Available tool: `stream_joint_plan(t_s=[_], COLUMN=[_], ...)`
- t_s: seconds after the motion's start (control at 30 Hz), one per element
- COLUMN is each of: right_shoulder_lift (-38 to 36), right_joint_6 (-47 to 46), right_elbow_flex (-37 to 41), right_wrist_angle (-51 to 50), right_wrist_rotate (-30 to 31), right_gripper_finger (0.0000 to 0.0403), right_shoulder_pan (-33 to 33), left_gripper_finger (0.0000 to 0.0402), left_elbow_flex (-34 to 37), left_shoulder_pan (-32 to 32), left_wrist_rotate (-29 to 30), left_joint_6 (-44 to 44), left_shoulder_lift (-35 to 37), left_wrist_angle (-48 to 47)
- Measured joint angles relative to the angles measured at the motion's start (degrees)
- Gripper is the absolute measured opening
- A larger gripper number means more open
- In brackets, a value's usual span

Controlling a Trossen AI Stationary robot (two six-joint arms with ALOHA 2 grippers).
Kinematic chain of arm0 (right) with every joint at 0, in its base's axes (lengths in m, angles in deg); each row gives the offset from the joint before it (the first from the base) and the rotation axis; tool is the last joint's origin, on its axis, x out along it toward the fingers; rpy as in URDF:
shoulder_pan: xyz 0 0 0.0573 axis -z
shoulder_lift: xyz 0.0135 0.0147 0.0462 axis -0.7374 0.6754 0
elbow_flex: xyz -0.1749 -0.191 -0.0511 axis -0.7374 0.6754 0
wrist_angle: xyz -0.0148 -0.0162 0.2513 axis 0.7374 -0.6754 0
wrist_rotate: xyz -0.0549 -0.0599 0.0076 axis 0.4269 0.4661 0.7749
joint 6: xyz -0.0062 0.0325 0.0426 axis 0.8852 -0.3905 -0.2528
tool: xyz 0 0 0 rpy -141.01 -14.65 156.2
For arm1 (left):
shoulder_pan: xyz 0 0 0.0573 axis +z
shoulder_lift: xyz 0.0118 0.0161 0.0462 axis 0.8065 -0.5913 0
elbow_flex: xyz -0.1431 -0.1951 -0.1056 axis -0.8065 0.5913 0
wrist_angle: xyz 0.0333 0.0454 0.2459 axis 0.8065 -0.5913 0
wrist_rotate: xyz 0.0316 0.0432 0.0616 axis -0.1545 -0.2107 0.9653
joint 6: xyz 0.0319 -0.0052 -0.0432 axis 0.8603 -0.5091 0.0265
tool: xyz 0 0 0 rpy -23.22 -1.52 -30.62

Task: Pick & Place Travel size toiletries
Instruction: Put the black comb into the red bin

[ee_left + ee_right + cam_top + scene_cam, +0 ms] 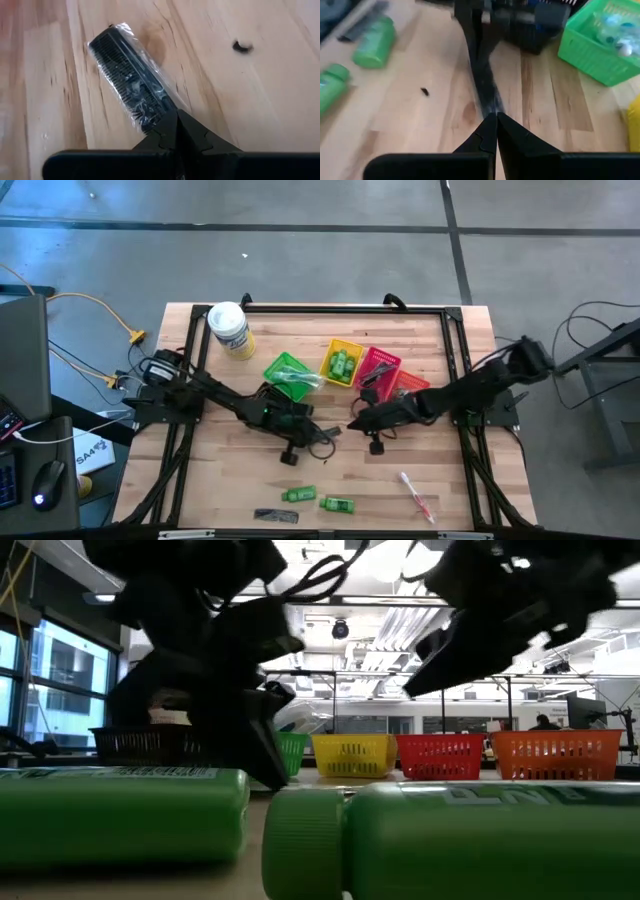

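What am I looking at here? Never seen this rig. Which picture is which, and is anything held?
It is a two-armed robot at a wooden table. The high view looks straight down on it and the low view looks across from table height. Each wrist view looks out past that arm's own fingers. On the table are a row of coloured baskets, a white-lidded tub, green mini bottles and a wrapped toothbrush. The left gripper is shut on one end of a clear-wrapped black comb. The right gripper faces it, shut, apparently holding nothing.
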Motion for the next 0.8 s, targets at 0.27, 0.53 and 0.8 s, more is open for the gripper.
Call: stream_joint_plan(t_s=[0.27, 0.53, 0.8], right_shoulder_lift=[6.88, 7.77, 14.03], right_joint_6=[2.02, 3.66, 6.44], right_elbow_flex=[-9.39, -14.34, -21.96], right_wrist_angle=[-8.92, -12.36, -19.7], right_wrist_rotate=[-1.36, -1.9, -8.94], right_gripper_finger=[0.0019, 0.0139, 0.0202], right_shoulder_pan=[1.01, 3.18, 6.49], left_gripper_finger=[0.0, 0.0, 0.0], left_elbow_flex=[-2.74, -2.74, -0.85], left_shoulder_pan=[-5.01, -11.31, -18.97], left_wrist_rotate=[8.11, 13.8, 25.43], left_joint_6=[0.38, 0.28, -2.79], left_shoulder_lift=[9.57, 22.42, 42.47], left_wrist_angle=[-12.65, -18.48, -23.51])
